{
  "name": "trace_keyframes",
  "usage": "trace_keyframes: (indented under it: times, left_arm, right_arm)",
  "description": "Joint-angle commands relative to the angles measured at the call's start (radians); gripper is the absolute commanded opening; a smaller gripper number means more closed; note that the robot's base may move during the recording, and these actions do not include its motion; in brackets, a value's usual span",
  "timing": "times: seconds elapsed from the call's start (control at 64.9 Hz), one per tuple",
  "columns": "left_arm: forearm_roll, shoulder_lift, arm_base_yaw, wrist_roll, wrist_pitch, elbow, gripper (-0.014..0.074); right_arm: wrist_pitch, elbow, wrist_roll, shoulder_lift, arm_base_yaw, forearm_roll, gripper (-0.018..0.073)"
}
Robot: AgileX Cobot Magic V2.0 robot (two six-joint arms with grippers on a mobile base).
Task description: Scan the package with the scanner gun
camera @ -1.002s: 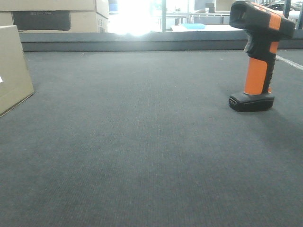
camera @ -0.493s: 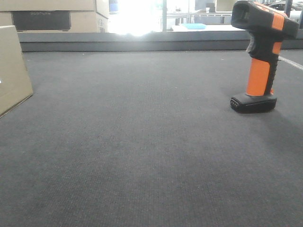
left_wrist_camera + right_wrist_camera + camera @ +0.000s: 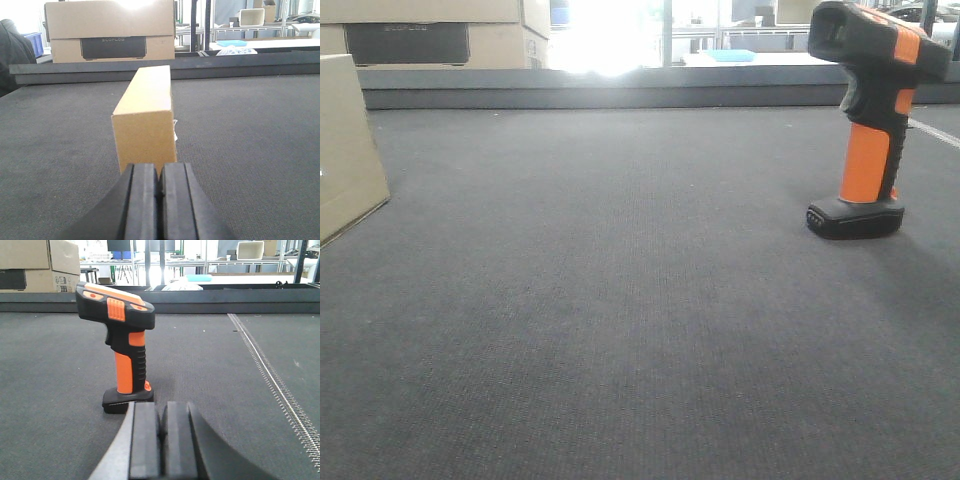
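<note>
Orange-handled, the scanner gun (image 3: pixel 126 352) is standing upright toward the grey mat's (image 3: pixel 620 300) right edge, and the package (image 3: pixel 146 117) is sitting toward its left edge. The left gripper (image 3: pixel 159 192) and right gripper (image 3: pixel 161 437) are both pressing their fingers together, holding nothing. Advancing unopened is risking toppling the scanner.

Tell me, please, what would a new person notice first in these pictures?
The bright orange and black scanner gun stands upright on its foot, at the right of the dark mat. The tan package stands at the left edge of the front view, straight ahead of the left gripper, whose jaws are shut and empty.
</note>
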Motion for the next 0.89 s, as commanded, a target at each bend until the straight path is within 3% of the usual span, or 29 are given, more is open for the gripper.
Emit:
trace_keyframes:
  times: [0.0, 0.2, 0.555, 0.647, 0.771, 0.879]
  left_arm:
    - [-0.004, -0.004, 0.0, -0.005, -0.019, -0.003, -0.0111]
    - [-0.004, -0.004, 0.0, -0.005, -0.048, -0.003, -0.0111]
    - [-0.004, -0.004, 0.0, -0.005, -0.286, -0.004, -0.0111]
    - [-0.004, -0.004, 0.0, -0.005, -0.241, -0.087, -0.0111]
    - [0.0, -0.002, 0.0, -0.005, -0.069, -0.253, -0.011]
    - [0.007, 0.059, 0.0, -0.005, 0.093, -0.414, -0.0035]
  right_arm:
    - [-0.044, 0.0, -0.008, -0.003, 0.002, -0.006, -0.0143]
    - [-0.064, 0.0, -0.008, -0.003, 0.002, -0.006, -0.0143]
    - [-0.165, -0.043, -0.008, -0.003, 0.002, -0.006, -0.0143]
    - [-0.121, -0.139, -0.008, -0.003, 0.002, -0.006, -0.0143]
    - [0.03, -0.319, -0.008, 0.006, 0.002, -0.011, -0.0129]
    - [0.17, -0.466, -0.008, 0.096, 0.002, -0.011, -0.0016]
